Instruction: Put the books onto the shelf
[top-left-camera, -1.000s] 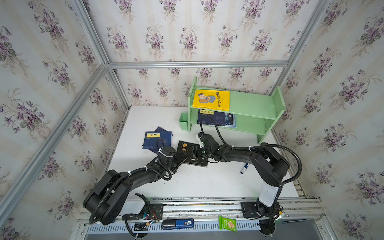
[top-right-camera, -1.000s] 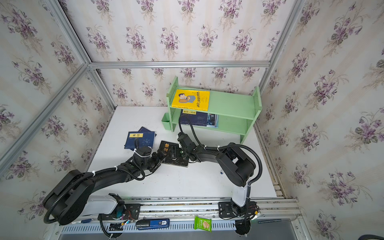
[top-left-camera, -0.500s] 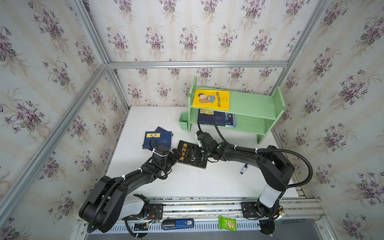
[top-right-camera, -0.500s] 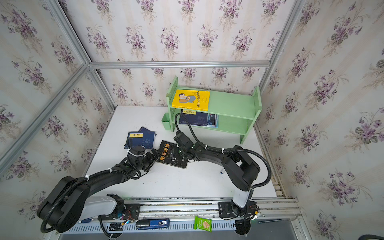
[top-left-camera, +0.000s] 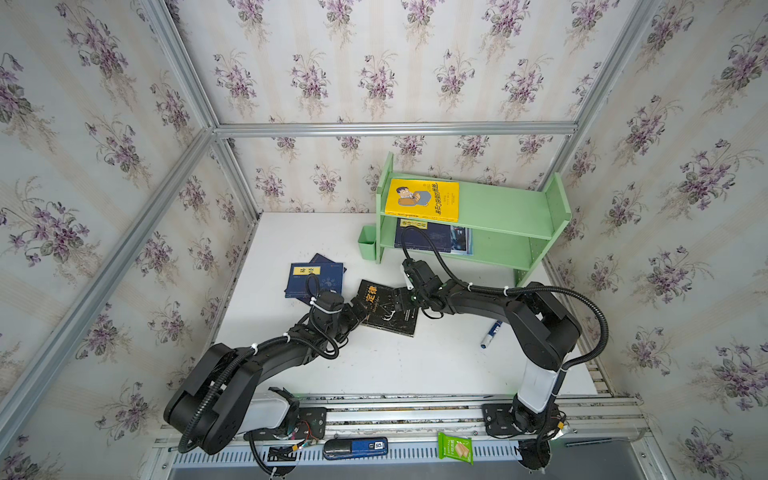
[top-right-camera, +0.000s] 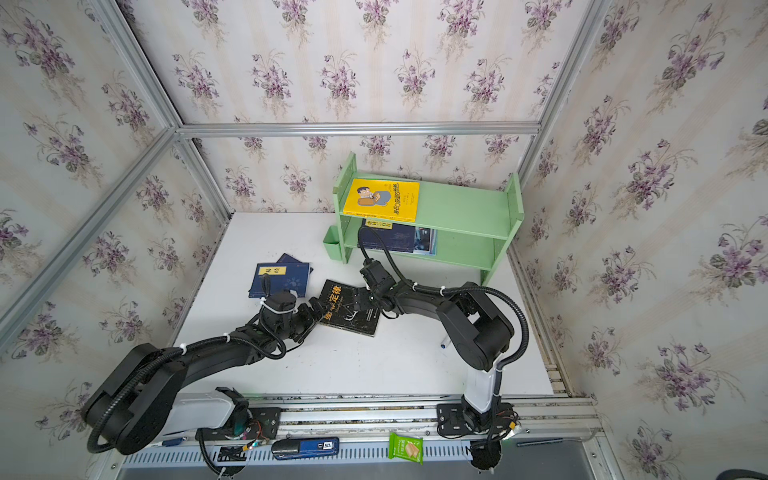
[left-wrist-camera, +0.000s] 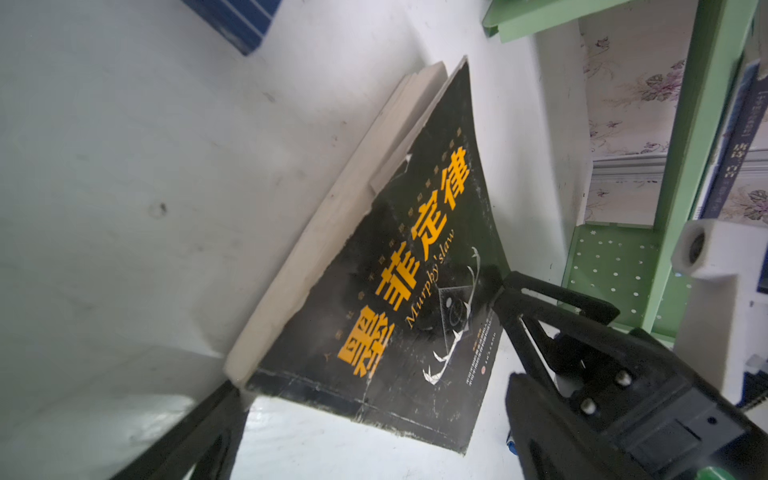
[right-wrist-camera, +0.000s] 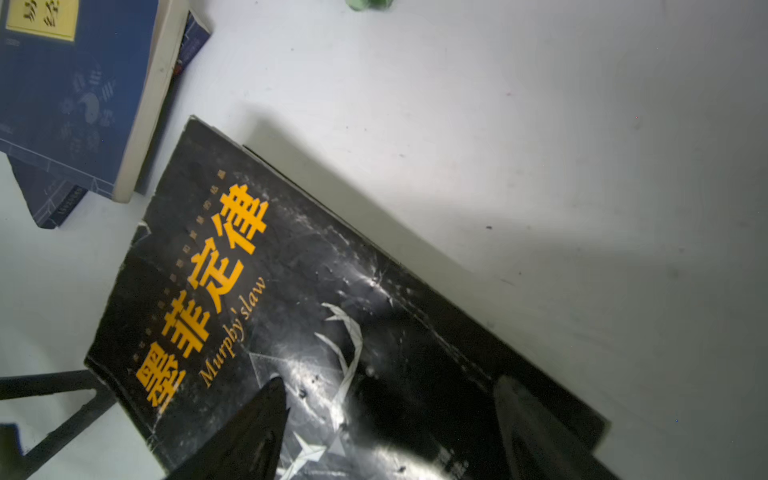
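Observation:
The black book with gold characters (top-left-camera: 388, 307) (top-right-camera: 349, 309) lies on the white table in front of the shelf (top-left-camera: 498, 208). My left gripper (left-wrist-camera: 374, 428) is open at the book's near-left corner (left-wrist-camera: 395, 270), one finger beside its spine. My right gripper (right-wrist-camera: 390, 415) is open just above the cover (right-wrist-camera: 291, 291); in the left wrist view one of its fingertips (left-wrist-camera: 500, 284) touches the cover. Two navy books (top-left-camera: 314, 279) (right-wrist-camera: 70, 91) lie stacked to the left. On the shelf, a yellow book (top-left-camera: 422, 199) lies on top, and a navy book (top-left-camera: 422, 237) on a magazine (top-left-camera: 461, 241) below.
A blue-and-white marker pen (top-left-camera: 490, 334) lies on the table right of the black book, under the right arm. The small green cup (top-left-camera: 368, 245) hangs on the shelf's left side. Flowered walls close in the table on three sides.
My left gripper drew back a little, then came forward again to the black book's corner. The right gripper shifted slightly over the cover. The books have hardly moved.

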